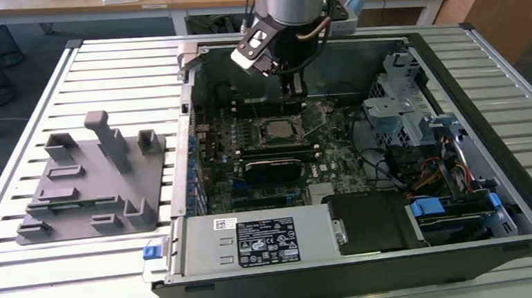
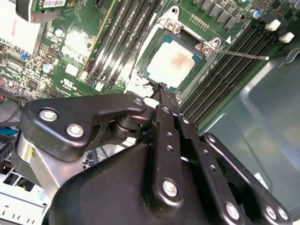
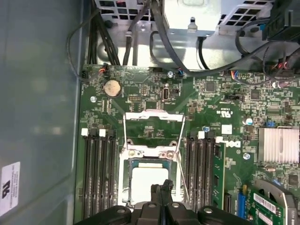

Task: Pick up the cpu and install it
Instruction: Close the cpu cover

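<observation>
Cpu (image 3: 150, 180) lies flat in the motherboard socket (image 3: 140, 153), its square metal top pale and smooth. The first wrist view shows the thin load frame (image 3: 152, 117) opened beside it. In the second wrist view the black pincer (image 2: 161, 87) is clenched and empty, with its tips just beside the cpu's edge. In the exterior view a grey plastic tray (image 1: 83, 181) rests on the ribbed table (image 1: 70, 272), at nine o'clock from the case (image 1: 366, 271).

cpu (image 3: 149, 180) in socket (image 3: 136, 152) on motherboard (image 3: 140, 98) — inside case (image 1: 366, 274), gripper (image 3: 161, 190) close above socket, fixture tray (image 1: 75, 202) beside case — exterior view's left
</observation>
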Available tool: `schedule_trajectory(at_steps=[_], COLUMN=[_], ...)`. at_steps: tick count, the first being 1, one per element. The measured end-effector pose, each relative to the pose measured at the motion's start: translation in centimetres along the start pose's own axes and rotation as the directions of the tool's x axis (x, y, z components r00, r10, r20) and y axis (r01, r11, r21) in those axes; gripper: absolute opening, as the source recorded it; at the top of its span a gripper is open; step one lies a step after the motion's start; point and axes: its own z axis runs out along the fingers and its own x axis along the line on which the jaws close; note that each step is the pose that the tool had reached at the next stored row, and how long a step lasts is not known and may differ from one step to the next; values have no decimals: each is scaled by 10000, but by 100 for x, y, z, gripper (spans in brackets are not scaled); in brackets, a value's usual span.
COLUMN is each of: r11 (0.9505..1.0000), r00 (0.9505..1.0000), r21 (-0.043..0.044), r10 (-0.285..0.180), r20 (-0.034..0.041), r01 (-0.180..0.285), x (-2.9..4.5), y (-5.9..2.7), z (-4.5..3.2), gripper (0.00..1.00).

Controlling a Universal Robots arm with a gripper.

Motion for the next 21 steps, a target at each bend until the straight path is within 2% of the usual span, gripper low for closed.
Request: schedule_trajectory(at_steps=[5, 9, 11, 17, 21], r11=[10000, 10000, 9999, 9999, 9999], r00=[10000, 10000, 10000, 10000, 10000], r21=[14, 96, 112, 111, 130], r10=[1, -1, -3, -2, -1], r20=[1, 0, 2, -26, -40], r01=[-1, 1, 3, 2, 1], x=[-2, -5, -12, -105, -108], y=[100, 217, 234, 234, 326], z=[3, 6, 5, 7, 10], gripper=[11, 11, 11, 11, 11])
